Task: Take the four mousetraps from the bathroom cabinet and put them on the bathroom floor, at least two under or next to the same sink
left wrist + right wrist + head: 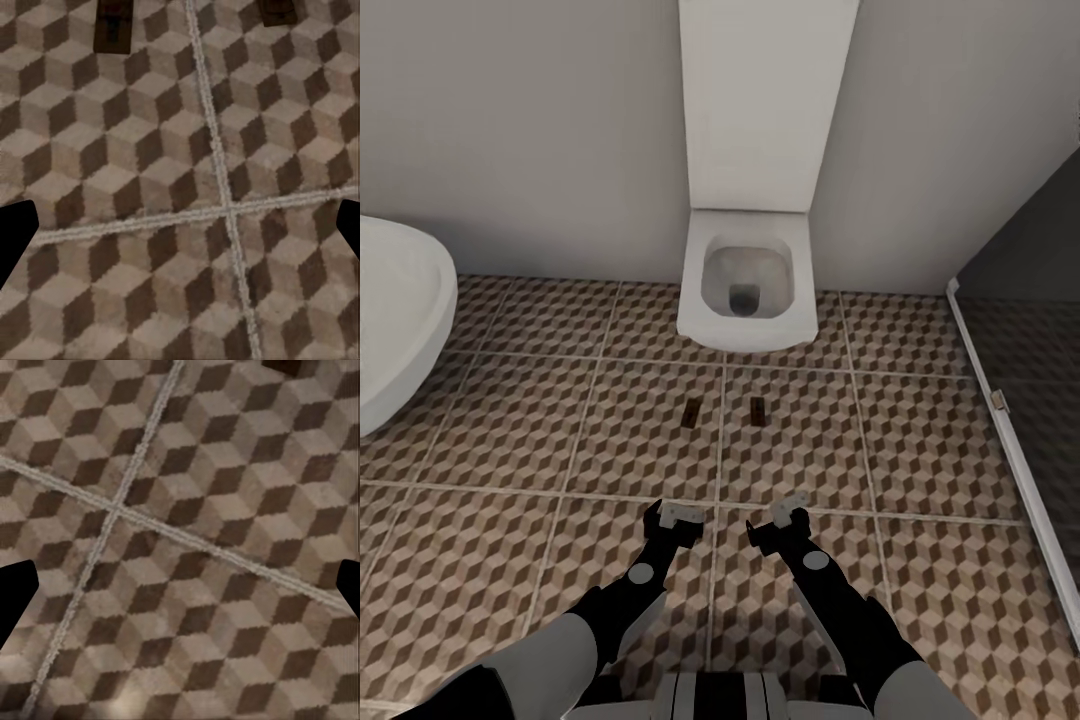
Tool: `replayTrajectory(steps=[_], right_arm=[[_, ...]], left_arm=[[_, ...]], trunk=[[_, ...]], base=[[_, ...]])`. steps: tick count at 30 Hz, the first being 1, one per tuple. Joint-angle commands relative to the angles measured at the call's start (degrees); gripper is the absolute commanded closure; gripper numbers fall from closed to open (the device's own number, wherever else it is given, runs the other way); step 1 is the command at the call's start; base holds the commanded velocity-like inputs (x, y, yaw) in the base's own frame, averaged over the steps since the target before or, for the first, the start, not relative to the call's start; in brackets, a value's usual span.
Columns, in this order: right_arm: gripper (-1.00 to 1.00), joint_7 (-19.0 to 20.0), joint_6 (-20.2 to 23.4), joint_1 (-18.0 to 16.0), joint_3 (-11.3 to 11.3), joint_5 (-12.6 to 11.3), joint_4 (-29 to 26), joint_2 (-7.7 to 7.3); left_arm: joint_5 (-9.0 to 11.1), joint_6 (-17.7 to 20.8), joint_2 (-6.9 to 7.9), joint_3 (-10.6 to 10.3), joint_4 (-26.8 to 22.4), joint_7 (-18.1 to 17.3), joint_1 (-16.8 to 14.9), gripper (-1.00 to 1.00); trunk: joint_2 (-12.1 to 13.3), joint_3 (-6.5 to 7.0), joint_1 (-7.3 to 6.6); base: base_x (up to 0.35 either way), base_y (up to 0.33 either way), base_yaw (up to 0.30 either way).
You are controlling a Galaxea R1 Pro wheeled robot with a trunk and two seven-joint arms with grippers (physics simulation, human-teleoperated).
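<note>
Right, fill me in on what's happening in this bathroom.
The robot faces the toilet with both arms lowered over the tiled floor. Two mousetraps lie on it in front of the toilet, one left of a grout line, the other right of it. The left gripper and right gripper are open and hold nothing. A sink sits at the left.

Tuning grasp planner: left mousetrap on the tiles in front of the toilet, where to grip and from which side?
Come from straight above. The left mousetrap lies flat on the bathroom floor, long axis pointing toward the toilet, so close the jaws across its two long edges. Its neighbour lies apart, leaving finger room. The left gripper, just short of it, looks best placed.
</note>
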Motion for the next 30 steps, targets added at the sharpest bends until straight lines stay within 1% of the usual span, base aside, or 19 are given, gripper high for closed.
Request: replayTrajectory(steps=[1,30], right_arm=[[-1.00,-0.32,0.39,-0.02,0.17,0.25,-0.07,-0.03],[-1.00,-0.32,0.39,-0.02,0.13,0.30,-0.11,-0.03]], left_arm=[[0.30,-0.20,0.02,-0.49,0.03,0.43,-0.05,-1.00],[0.34,-0.20,0.03,-0.53,0.13,0.43,-0.05,-1.00]], trunk=[[0.40,0.16,-0.23],[12.03,5.37,-6.60]], base=[[0.000,0.000,0.000],[0.000,0.000,0.000]])
